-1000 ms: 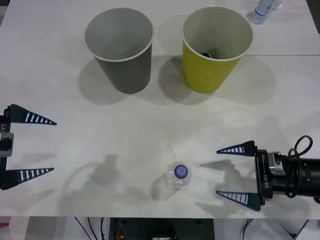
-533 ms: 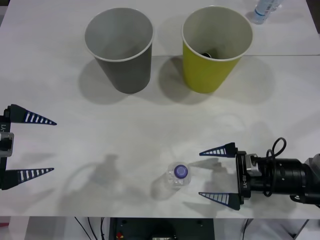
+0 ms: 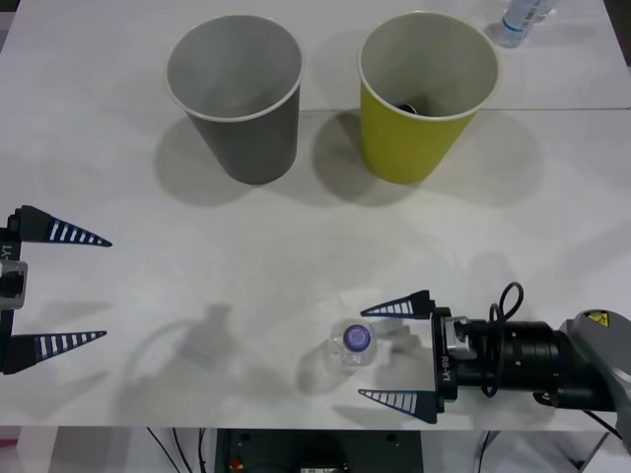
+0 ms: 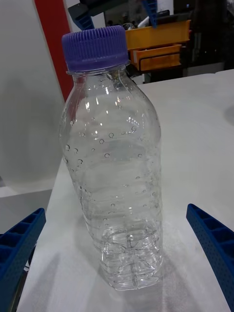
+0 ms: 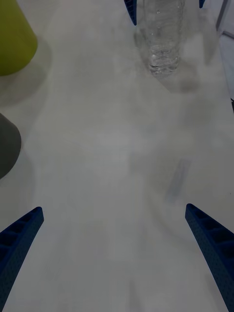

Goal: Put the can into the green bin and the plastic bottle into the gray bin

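Note:
The plastic bottle (image 3: 345,357) stands upright near the table's front edge, clear with a purple cap (image 4: 114,170). My right gripper (image 3: 363,353) is open and level with it, one fingertip on each side of the bottle without touching (image 4: 116,209). The gray bin (image 3: 251,138) stands at the back left and the green bin (image 3: 409,148) at the back right. A small dark thing (image 3: 409,104) lies on the green bin's floor; I cannot tell if it is the can. My left gripper (image 3: 106,289) waits open at the left edge, facing the bottle (image 5: 161,34) across the table.
A blue-labelled clear bottle (image 3: 518,20) stands at the far right corner behind the green bin. The white table (image 3: 296,246) is bare between the bins and the front edge. From the left wrist, the green bin (image 5: 14,39) and the gray bin (image 5: 7,146) show at one side.
My right gripper has slid left along the table's front, from beside the bottle to where its open fingertips just reach it. The left arm, the bottle and both bins have not moved.

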### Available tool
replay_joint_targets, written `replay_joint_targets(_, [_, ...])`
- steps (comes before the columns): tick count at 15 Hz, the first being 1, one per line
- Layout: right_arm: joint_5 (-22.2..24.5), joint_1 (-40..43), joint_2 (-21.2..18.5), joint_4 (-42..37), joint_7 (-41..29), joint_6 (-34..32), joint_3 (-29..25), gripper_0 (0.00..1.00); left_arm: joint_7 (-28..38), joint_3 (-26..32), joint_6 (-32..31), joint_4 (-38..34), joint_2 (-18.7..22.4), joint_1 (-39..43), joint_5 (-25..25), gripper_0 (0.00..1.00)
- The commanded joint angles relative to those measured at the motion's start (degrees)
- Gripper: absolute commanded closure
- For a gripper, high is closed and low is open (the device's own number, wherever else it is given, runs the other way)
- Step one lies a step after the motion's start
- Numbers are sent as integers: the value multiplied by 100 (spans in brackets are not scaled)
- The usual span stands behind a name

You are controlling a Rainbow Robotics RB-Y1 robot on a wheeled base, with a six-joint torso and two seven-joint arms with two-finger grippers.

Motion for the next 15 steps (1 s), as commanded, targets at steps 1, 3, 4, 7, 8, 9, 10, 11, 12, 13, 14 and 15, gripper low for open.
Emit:
replay_joint_targets(1, [2,0,157,0,98,202,206,0,0,0,0,0,0,0,0,0])
replay_joint_targets(3, [2,0,236,0,142,334,294,0,0,0,0,0,0,0,0,0])
replay_joint_targets(4, [2,0,271,0,160,369,329,0,0,0,0,0,0,0,0,0])
replay_joint_targets(7, [2,9,333,0,221,448,355,0,0,0,0,0,0,0,0,0])
replay_joint_targets(8, [2,9,333,0,239,475,364,0,0,0,0,0,0,0,0,0])
replay_joint_targets(9, [2,9,333,0,265,484,364,27,0,0,0,0,0,0,0,0])
replay_joint_targets(10, [2,9,333,0,239,484,364,96,0,0,0,0,0,0,0,0])
replay_joint_targets(11, [2,9,333,0,265,492,364,100,0,0,0,0,0,0,0,0])
replay_joint_targets(12, [2,9,333,0,265,501,364,100,0,0,0,0,0,0,0,0])
replay_joint_targets(13, [2,0,333,0,257,501,364,100,0,0,0,0,0,0,0,0])
replay_joint_targets(14, [2,9,333,0,265,501,364,100,0,0,0,0,0,0,0,0])
replay_joint_targets(15, [2,9,333,0,265,501,373,100,0,0,0,0,0,0,0,0])
